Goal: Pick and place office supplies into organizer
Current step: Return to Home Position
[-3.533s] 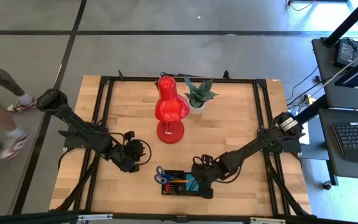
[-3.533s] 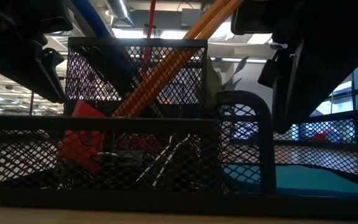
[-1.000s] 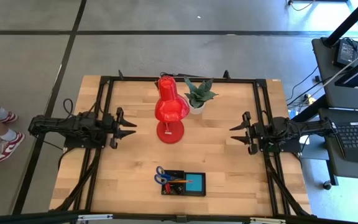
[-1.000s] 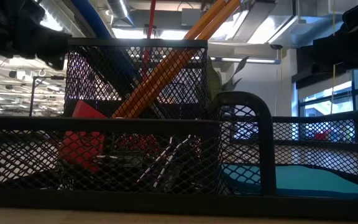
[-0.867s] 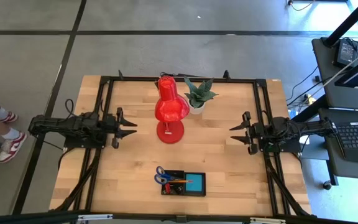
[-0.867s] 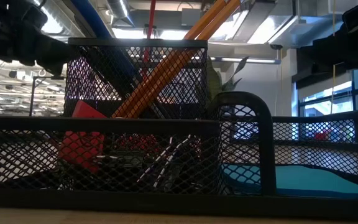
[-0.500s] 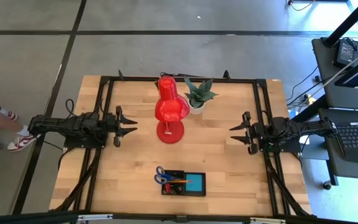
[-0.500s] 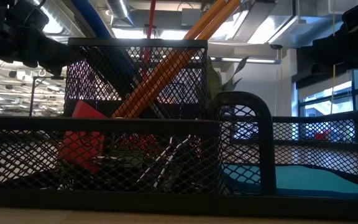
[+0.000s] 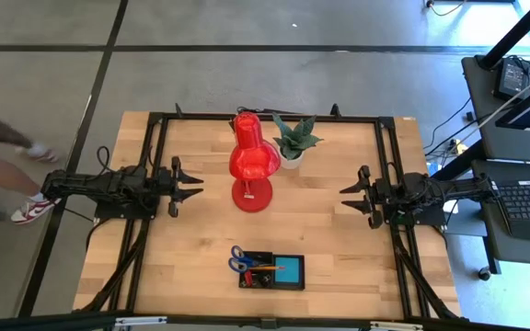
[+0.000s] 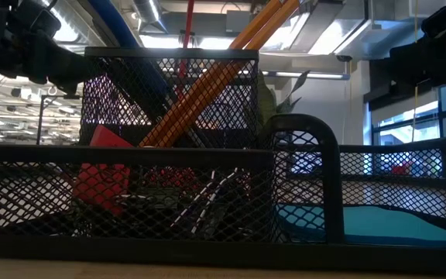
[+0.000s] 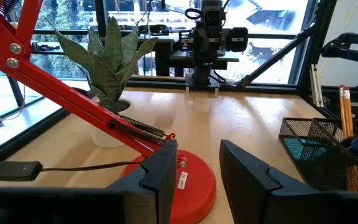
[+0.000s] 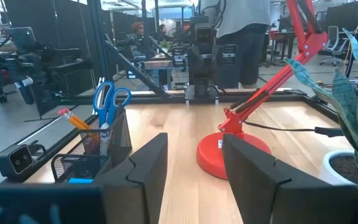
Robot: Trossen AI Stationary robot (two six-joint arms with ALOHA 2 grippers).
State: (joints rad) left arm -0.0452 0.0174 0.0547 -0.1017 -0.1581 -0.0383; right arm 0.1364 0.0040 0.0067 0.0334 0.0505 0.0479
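The organizer point(image 9: 271, 271), a black mesh tray, stands near the table's near edge. It holds blue-handled scissors point(image 9: 238, 260), orange pencils point(image 10: 215, 77), a red block point(image 10: 103, 178) and a blue note pad point(image 9: 290, 271). The scissors point(image 12: 110, 99) and pencils point(image 11: 344, 102) stand upright in its tall cup. My left gripper point(image 9: 191, 187) hovers level at the table's left side, open, with nothing between its fingers point(image 11: 166, 171). My right gripper point(image 9: 346, 199) hovers level at the right side, also open and empty point(image 12: 194, 158). Both are far from the organizer.
A red desk lamp point(image 9: 251, 161) stands on its round base at the table's middle, between the two grippers. A small green potted plant point(image 9: 293, 140) sits just behind it. Bare wood lies between the lamp and the organizer. A person's legs point(image 9: 7, 175) show beside the table's left edge.
My left gripper has moved up and away from the organizer to the table's left side. The person's legs beside the left edge have stepped along the floor. The organizer and its contents have kept still.
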